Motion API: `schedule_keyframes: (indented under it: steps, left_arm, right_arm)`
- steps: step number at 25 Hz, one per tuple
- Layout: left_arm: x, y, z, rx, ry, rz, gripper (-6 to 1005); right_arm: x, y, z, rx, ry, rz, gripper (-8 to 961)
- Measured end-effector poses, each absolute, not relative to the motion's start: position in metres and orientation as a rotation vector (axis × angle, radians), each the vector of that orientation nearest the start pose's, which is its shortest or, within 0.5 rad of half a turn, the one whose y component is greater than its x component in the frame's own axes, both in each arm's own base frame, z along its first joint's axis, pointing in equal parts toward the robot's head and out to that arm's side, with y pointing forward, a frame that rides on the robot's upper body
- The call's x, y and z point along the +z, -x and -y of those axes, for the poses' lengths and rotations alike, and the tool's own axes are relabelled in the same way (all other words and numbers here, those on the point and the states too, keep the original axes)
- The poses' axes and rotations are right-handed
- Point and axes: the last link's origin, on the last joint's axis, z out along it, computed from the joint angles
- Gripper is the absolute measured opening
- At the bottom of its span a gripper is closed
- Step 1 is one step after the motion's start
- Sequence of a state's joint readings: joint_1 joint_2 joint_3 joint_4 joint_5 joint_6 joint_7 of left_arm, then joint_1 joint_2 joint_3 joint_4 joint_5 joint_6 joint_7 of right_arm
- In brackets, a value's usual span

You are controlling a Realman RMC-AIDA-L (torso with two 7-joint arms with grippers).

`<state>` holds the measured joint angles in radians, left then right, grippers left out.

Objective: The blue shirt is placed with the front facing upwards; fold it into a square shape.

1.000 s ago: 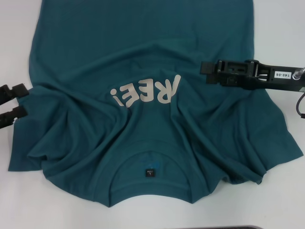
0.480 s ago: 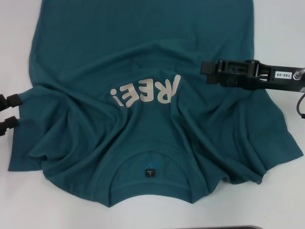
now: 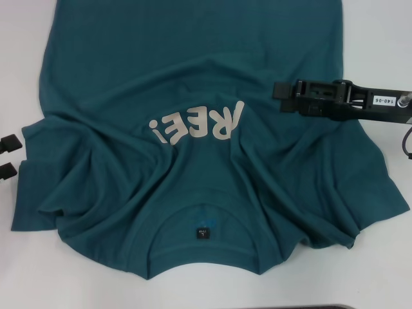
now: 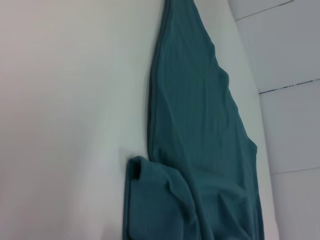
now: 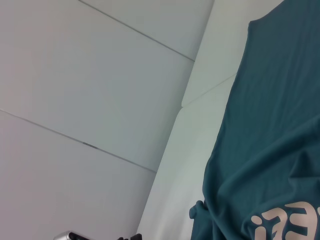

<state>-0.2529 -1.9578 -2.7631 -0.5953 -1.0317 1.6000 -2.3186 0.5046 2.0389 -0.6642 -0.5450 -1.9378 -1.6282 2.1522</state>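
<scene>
on the white table (image 3: pixel 386 270), rumpled blue shirt (image 3: pixel 193 77); left end effector (image 3: pixel 8 156) apart, right end effector (image 3: pixel 278 95) unclear.

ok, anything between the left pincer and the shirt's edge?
Nothing: head view shows only bare white table between the left pincer, open at the frame's left edge, and the blue shirt sleeve edge.
</scene>
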Motion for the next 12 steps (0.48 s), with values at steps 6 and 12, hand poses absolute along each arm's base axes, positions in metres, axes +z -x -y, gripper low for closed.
schedule_keyframes:
  steps: [6, 12]
  left_arm:
    - [0.0668, 0.3916, -0.2394, 1.034, -2.031, -2.537, 823]
    - [0.065, 0.3933, -0.2417, 1.006, -2.044, -2.555, 823]
  right_arm:
    - [0.004, -0.2724, -0.314, 0.977, 2.391, -1.837, 885]
    - [0.0047, -0.2735, -0.3132, 0.977, 2.388, -1.839, 885]
